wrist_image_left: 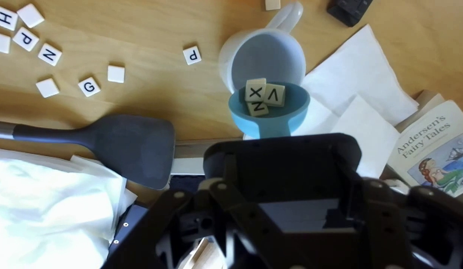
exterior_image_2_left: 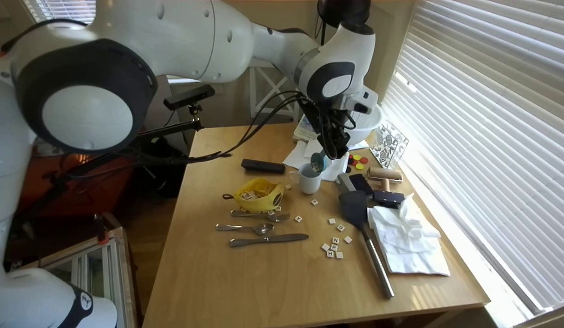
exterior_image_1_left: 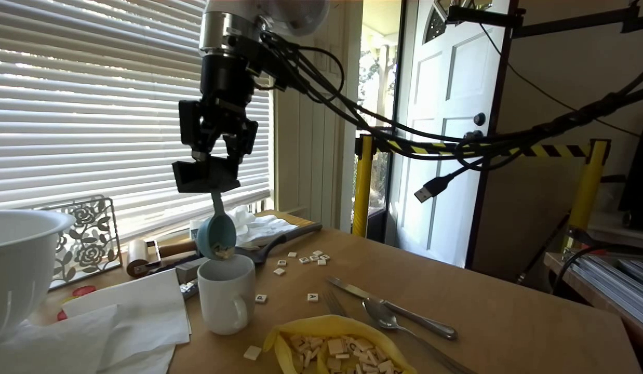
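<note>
Tool [exterior_image_1_left: 216, 160]: one, closed on the black handle [exterior_image_1_left: 207, 179] of a blue scoop [wrist_image_left: 270, 122], stem running downward. Scoop bowl [exterior_image_1_left: 220, 228]: below the tool, tilted, at the rim of a white mug [exterior_image_1_left: 223, 298]; whether touching, from here I cannot tell. Lettered tiles [wrist_image_left: 272, 95]: a few, in the bowl. Mug: upright on the worktop [exterior_image_2_left: 245, 282].

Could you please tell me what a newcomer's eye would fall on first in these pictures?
Probably the blue scoop, held by the gripper and tilted over the mouth of the white mug, with a few letter tiles, an X among them, lying in it. After that, perhaps the bright yellow pouch beside the fork, with many more such tiles inside.
</note>
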{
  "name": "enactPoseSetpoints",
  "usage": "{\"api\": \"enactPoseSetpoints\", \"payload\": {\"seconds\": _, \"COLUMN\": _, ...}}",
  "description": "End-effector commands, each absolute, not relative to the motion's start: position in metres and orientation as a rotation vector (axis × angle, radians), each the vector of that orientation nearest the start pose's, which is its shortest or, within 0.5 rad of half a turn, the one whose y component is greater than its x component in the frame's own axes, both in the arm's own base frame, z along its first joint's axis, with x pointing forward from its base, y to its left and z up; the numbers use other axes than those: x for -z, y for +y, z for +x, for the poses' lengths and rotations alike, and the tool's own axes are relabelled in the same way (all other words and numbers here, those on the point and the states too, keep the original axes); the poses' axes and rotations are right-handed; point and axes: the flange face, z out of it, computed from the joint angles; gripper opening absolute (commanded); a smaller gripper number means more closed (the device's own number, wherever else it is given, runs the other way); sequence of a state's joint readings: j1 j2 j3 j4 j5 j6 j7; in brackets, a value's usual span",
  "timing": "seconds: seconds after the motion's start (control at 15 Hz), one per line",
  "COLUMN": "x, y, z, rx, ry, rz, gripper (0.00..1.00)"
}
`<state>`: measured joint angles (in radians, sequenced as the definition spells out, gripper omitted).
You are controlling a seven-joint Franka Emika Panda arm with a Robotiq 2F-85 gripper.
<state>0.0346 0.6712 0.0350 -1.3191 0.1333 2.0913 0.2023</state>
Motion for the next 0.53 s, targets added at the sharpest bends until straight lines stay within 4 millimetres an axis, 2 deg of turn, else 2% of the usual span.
{"api": "enactPoseSetpoints", "payload": {"seconds": 0.0, "x": -0.351, "y": 0.047, "z": 0.726, "rx": 0.125, "ry": 0.169, "rz": -2.921, "gripper": 0.35}}
{"api": "enactPoseSetpoints", "payload": {"seconds": 0.2, "x": -0.343, "y": 0.049, "z": 0.718, "rx": 0.150, "ry": 0.053, "rz": -2.869, "gripper": 0.35}}
{"api": "enactPoseSetpoints", "payload": {"seconds": 0.47, "x": -0.341, "y": 0.051, "z": 0.709, "rx": 0.241, "ry": -0.020, "rz": -2.812, "gripper": 0.35}}
